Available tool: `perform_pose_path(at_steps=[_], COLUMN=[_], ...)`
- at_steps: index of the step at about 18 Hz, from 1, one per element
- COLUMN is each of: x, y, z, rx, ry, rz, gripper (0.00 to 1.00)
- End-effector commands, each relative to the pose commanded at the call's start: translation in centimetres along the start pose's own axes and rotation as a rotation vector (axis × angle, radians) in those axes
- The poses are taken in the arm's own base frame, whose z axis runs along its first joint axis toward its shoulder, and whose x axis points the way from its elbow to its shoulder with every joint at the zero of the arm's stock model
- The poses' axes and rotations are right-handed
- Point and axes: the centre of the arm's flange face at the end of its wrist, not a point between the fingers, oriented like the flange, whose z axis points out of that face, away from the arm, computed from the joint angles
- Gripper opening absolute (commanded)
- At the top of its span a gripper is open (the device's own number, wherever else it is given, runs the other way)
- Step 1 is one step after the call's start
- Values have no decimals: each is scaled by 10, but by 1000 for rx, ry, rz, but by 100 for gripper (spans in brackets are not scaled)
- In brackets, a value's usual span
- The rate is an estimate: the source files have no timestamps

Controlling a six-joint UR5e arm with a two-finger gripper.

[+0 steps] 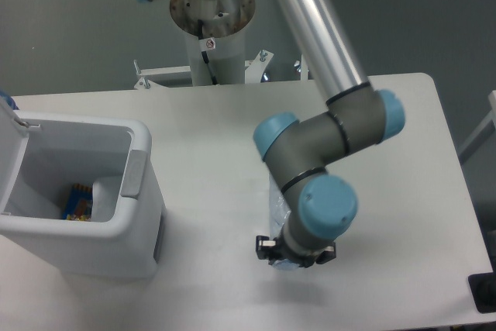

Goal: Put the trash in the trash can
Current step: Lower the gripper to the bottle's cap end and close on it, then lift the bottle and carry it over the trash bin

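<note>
The clear plastic bottle point(277, 205) shows only in part, beside and under the arm's wrist at the table's middle front. A bit of blue at its lower end point(286, 266) may be the cap. My gripper point(295, 256) points straight down over the bottle. Its fingers show in part under the wrist, partly closed, but I cannot tell whether they touch the bottle. The white trash can point(143, 215) stands at the left with its grey tab point(133, 173) facing the arm and its lid point(9, 125) swung open. The paper packet is not clearly in view.
Inside the can lie a colourful blue-and-orange item point(77, 203) and something pale point(107, 190). The arm's base column point(212, 32) stands at the back of the table. A black object point(483, 292) sits past the table's right front corner.
</note>
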Motion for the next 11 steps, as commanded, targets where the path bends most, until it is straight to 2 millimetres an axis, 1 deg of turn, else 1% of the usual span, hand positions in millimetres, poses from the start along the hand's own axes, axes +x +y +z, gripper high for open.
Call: perform_pose_path(at_steps=[3, 4, 7, 9, 11], x=[-2, 1, 21, 37, 48], y=[-1, 0, 5, 8, 4], z=[-59, -78, -127, -153, -177], rx=[143, 185, 280, 341, 415], ry=[76, 100, 136, 188, 251], rz=[-15, -15, 5, 11, -11], gripper=[32, 32, 32, 32, 32])
